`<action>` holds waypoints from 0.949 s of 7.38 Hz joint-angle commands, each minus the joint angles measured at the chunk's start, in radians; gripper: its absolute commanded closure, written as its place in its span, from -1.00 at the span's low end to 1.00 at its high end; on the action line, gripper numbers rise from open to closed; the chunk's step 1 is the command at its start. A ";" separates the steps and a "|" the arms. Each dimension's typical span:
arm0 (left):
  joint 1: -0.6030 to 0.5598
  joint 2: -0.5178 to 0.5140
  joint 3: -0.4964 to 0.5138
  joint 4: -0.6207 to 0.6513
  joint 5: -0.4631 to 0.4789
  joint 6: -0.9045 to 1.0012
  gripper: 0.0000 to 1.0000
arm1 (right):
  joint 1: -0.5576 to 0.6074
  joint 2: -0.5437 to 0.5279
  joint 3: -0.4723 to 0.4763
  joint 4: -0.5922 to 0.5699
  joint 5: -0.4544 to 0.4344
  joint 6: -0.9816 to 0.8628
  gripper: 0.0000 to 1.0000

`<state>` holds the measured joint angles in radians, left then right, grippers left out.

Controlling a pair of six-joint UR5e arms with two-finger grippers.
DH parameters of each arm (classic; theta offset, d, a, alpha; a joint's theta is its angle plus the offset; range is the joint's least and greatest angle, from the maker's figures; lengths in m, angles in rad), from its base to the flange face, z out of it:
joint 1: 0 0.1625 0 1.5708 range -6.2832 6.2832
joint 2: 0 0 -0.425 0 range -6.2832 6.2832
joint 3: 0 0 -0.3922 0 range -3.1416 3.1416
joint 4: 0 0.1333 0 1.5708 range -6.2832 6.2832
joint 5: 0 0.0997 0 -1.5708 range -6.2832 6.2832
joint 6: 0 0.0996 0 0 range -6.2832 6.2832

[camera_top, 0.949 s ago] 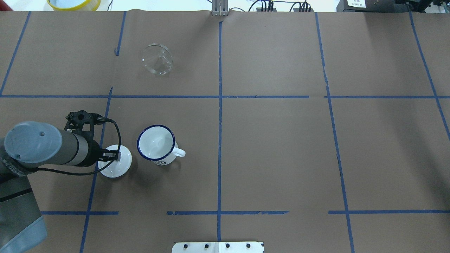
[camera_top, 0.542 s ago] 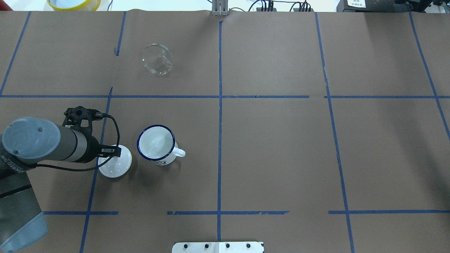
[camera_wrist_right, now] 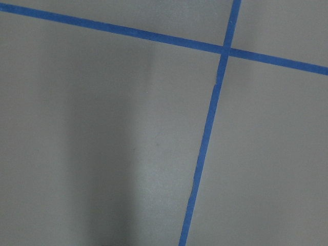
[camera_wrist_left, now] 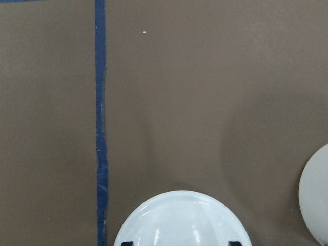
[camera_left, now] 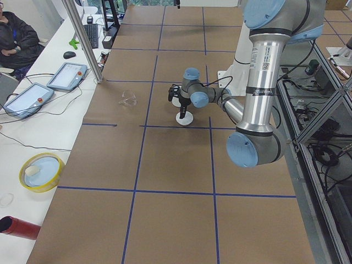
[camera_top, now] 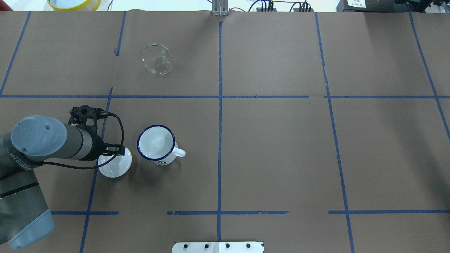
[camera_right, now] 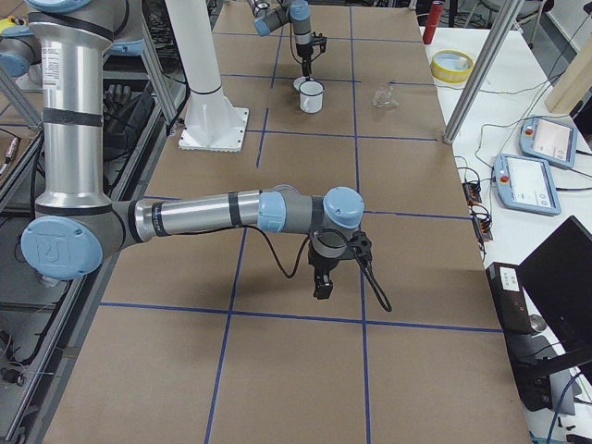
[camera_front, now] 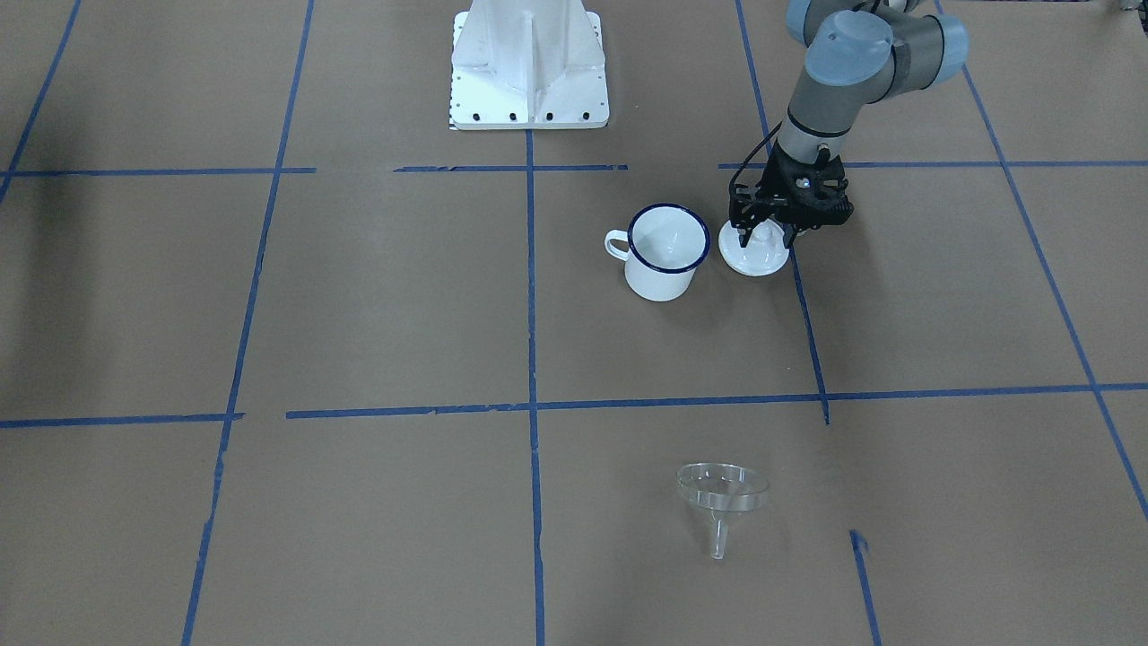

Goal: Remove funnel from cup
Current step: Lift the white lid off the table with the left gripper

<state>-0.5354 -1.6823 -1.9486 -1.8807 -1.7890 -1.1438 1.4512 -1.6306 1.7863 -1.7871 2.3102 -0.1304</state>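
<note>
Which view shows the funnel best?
Exterior front-facing: the funnel lies tipped over on the table, rim and spout both clear. Overhead shows it as a faint glassy ring; both side views show a tiny blur; the wrist views miss it.

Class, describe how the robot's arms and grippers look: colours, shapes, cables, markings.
The left arm and right arm are silver tubes with rounded grey-blue joint caps and small printed markings. The left gripper and right gripper are black, two-fingered, each with a looping black cable.

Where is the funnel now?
In the overhead view the funnel lies left of centre on the far side, apart from the cup, beyond a blue tape line.
</note>
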 commanded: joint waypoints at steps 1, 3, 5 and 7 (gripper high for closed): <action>-0.001 -0.002 0.000 0.000 -0.001 -0.001 -0.04 | 0.000 0.000 0.001 0.000 0.000 0.000 -1.00; -0.001 0.009 -0.010 0.002 -0.003 -0.001 -0.02 | 0.000 0.002 0.001 0.000 0.000 0.000 -1.00; -0.001 0.010 -0.012 0.003 -0.004 -0.004 -0.15 | 0.000 0.000 -0.001 0.000 0.000 0.000 -1.00; -0.001 0.010 -0.013 0.003 -0.004 -0.022 -0.15 | 0.000 0.000 -0.001 0.000 0.000 0.000 -1.00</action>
<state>-0.5369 -1.6724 -1.9606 -1.8777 -1.7930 -1.1561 1.4512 -1.6306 1.7861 -1.7871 2.3102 -0.1304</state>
